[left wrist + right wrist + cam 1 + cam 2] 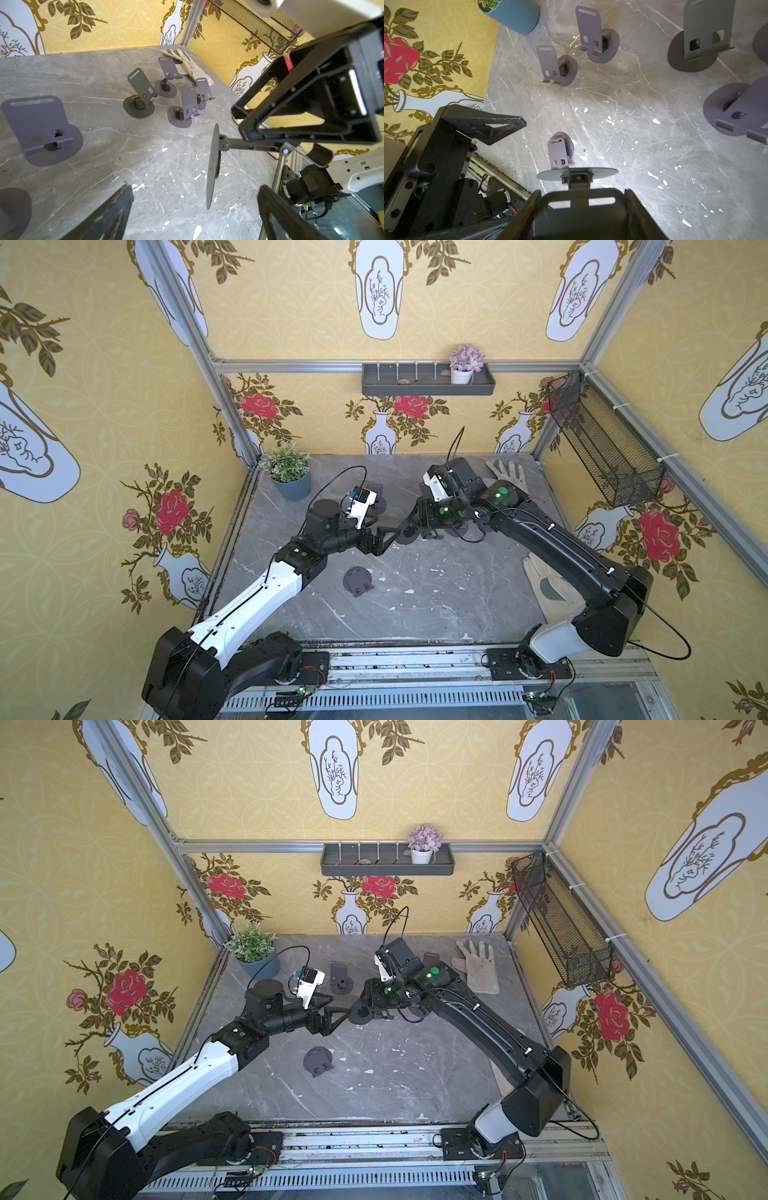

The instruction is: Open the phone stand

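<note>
left fingers (112, 212) spread wide, phone stand (247, 146) aloft between them, disc base (213, 166) edge-on, far end at right fingers (301, 135), other stands (141, 93) upright on grey tabletop (145, 166), glove (193, 68) beyond

This is a robot lab cell dressed as a home corner: printed vase-and-rose wallpaper panels (291, 302) hang in a bare aluminium frame (198, 333) around a marble-look counter (415, 614). Two robot arms (257, 589) are bolted to a metal rail (415, 659) along its front edge. A potted plant (291, 477), a wall shelf (428, 388) and a wire basket (602, 448) are the homely props.
</note>
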Tool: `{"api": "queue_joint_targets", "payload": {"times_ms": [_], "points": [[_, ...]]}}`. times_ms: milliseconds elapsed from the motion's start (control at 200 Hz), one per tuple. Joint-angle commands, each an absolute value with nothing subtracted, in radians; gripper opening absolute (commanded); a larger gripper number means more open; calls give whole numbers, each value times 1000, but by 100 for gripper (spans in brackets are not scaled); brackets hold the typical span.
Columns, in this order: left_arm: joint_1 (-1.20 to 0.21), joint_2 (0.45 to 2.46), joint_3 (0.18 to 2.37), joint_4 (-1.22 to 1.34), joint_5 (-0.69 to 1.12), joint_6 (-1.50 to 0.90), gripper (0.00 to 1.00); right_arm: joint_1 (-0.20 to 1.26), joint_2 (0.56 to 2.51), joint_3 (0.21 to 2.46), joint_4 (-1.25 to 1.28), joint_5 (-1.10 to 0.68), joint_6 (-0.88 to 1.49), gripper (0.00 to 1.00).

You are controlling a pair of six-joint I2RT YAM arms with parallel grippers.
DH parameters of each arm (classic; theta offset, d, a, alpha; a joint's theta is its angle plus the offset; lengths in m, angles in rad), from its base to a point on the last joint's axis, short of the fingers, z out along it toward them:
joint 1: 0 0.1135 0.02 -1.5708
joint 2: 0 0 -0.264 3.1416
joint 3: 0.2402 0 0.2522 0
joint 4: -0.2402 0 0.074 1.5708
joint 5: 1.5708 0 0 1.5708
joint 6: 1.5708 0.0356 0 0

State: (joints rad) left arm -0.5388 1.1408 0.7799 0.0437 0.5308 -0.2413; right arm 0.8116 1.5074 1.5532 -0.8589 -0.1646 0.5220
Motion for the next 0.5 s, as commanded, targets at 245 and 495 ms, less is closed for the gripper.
{"api": "queue_joint_targets", "payload": {"times_ms": [245,495], "points": [[-556,1195,804,75,553,-218,82,848,1523,1582,-821,-181,511,36],[-557,1196,794,92,555,-239,63,882,1536,1589,-815,-171,512,36]]}}
